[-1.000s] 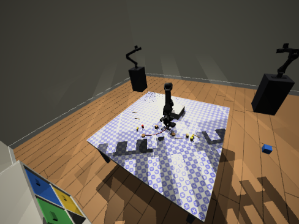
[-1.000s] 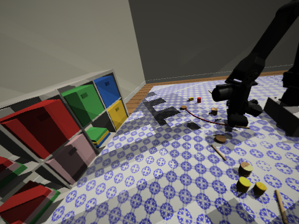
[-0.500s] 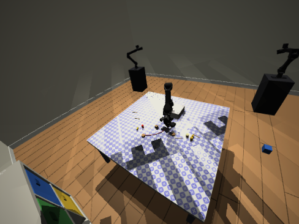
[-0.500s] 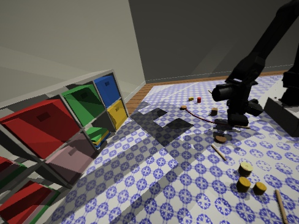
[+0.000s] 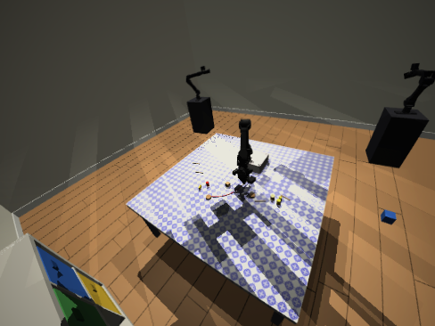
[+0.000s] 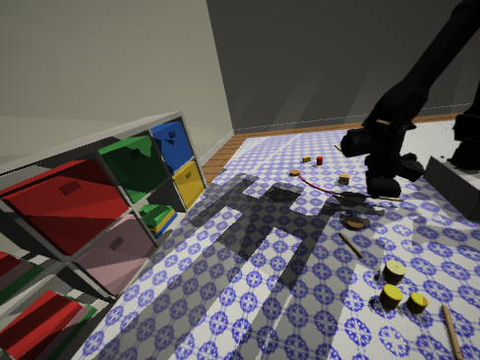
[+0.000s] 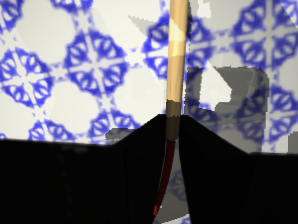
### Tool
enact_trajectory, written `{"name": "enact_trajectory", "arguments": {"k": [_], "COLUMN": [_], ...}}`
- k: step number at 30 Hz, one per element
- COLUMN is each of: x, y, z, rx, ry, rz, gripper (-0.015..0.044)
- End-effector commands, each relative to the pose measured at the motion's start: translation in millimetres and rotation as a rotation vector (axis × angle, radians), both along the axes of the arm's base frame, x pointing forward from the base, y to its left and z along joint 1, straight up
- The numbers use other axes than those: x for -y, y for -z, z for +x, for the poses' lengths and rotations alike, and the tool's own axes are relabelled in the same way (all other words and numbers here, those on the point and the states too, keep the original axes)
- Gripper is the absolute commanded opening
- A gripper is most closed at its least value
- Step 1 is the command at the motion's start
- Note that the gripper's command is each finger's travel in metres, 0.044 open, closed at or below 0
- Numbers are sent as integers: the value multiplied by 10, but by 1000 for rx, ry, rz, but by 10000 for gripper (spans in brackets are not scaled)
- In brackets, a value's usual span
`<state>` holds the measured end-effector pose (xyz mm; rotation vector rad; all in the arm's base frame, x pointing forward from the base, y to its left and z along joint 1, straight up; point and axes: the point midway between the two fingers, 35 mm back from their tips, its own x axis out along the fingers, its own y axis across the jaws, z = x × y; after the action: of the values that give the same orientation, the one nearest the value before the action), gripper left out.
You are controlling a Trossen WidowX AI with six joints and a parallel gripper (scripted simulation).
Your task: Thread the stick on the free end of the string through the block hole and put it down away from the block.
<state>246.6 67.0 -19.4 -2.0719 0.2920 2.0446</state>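
Note:
The thin wooden stick (image 6: 393,199) (image 7: 176,65) is between the fingers of my gripper (image 7: 172,122), which is shut on its dark end where the string joins. The rest of the stick points away from the fingers, low over the cloth. The red string (image 6: 317,189) (image 7: 169,160) (image 5: 222,196) runs in a curve to the round wooden button (image 6: 294,172) (image 5: 209,197). The small wooden block (image 6: 344,178) (image 5: 227,183) stands on the table between button and gripper, a little behind the string in the exterior view. Its hole is too small to make out clearly.
A round wooden disc (image 6: 354,223) lies near the gripper. Loose sticks (image 6: 351,245) (image 6: 451,331) and yellow cylinders (image 6: 390,296) (image 6: 417,302) lie nearer the exterior camera. A red cylinder (image 6: 320,160) (image 5: 208,183) and a small yellow piece (image 6: 307,159) (image 5: 200,187) lie beyond the block.

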Motion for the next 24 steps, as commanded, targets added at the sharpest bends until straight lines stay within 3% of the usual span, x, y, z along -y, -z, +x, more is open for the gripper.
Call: {"name": "enact_trajectory", "arguments": {"k": [1, 24], "x": [-8, -3], "y": [-78, -377], "z": [32, 12], "rx": [11, 11], "ry": [0, 0], "rz": [3, 3], "gripper": [0, 0]}}
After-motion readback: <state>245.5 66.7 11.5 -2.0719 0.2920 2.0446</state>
